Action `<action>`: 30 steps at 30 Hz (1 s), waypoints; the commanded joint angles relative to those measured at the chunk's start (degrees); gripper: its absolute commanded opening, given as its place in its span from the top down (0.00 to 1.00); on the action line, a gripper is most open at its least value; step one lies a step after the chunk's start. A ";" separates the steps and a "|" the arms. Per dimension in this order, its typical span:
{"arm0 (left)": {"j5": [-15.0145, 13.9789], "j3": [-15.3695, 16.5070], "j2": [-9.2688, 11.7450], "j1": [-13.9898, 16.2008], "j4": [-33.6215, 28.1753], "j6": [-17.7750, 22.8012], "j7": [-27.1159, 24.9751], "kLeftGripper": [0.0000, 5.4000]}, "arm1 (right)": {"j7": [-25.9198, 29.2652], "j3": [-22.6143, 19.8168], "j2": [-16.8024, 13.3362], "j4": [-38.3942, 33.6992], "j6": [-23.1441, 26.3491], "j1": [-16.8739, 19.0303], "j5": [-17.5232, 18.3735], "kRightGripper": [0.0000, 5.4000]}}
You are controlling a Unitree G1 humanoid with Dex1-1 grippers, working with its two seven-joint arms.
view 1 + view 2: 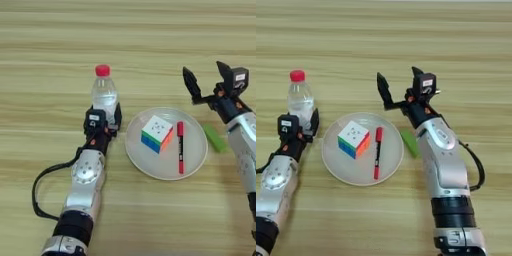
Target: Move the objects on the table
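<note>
Nearest to us, our two forearms reach up from the near edge of the table (45,30), the left on the left side, the right on the right. Between them sits a white plate (150,167) holding the puzzle cube (157,133), white face up, with a red marker (180,146) lying just right of it, apart from it. Right of the plate, a small green block (215,138) lies on the wood, partly tucked beside our right wrist.

A little farther out, our left gripper (106,116) stands around the lower body of the clear bottle (104,92); its black fingers flank the bottle and seem to be clamped on it, while the red cap rises free above. Our right gripper (401,84) is beyond the plate's far right rim, fingers spread wide with nothing between them.

We judge the step in hand to be the grasp on the bottle, which stands upright and left of the plate. The next move calls for a straight lift with a firm squeeze, as the smooth plastic could slip or tip.

Our right eye view shows the whole right arm down to the elbow and its cable; our left eye view shows the left arm in full with its looping cable.
</note>
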 commanded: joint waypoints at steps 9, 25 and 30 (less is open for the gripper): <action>0.29 -0.72 -0.58 3.50 3.32 4.94 0.44 0.39 | -0.21 -0.24 -0.14 -0.26 -0.26 -0.77 -0.18 0.00; 0.41 -0.83 -0.38 3.23 3.74 5.33 1.01 0.10 | -0.15 -0.15 -0.12 -0.01 -0.18 -0.86 -0.32 0.00; 0.49 -0.90 -0.37 3.25 3.76 5.23 1.02 0.03 | -0.09 -0.02 -0.07 0.13 -0.20 -0.78 -0.40 0.00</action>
